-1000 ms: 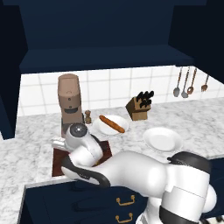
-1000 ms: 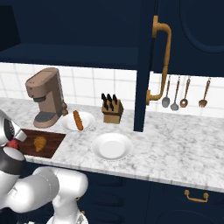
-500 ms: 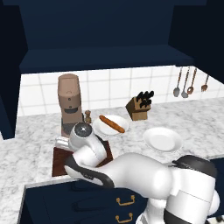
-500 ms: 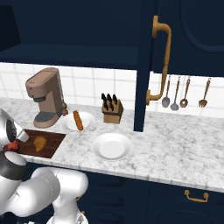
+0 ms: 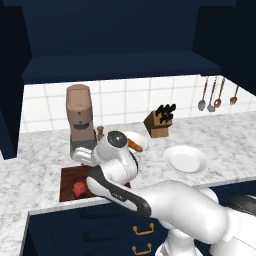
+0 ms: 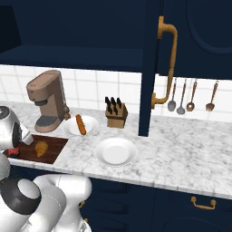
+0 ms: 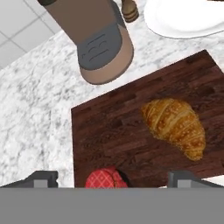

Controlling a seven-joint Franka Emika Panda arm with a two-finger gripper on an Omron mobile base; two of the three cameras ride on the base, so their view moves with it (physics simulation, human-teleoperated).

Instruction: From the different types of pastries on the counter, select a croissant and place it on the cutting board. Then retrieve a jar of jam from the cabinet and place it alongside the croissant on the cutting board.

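Observation:
The dark wooden cutting board (image 7: 113, 127) lies on the marbled counter (image 7: 39, 113). The golden croissant (image 7: 175, 127) rests on its right half. The red jar of jam (image 7: 105, 179) stands on the board's near edge, directly under my gripper (image 7: 113, 177). The gripper is open: its fingertips (image 7: 41, 178) stand well clear of the jar on both sides. From the left base view the jar (image 5: 79, 189) sits on the board (image 5: 67, 175) beside my arm. The right base view shows the croissant (image 6: 41, 148) on the board (image 6: 52, 154). The long baguette-like pastry (image 6: 80, 124) lies on a plate.
A brown coffee machine (image 5: 80, 117) stands just behind the board, with a small pepper mill (image 7: 130, 11) beside it. An empty white plate (image 6: 115, 152), a knife block (image 6: 115, 113) and hanging utensils (image 6: 190, 97) are to the right. An open cabinet door (image 6: 152, 68) hangs above the counter.
My jaws have opened wider and the hand has risen slightly, still above the jar. The jar now stands free on the board.

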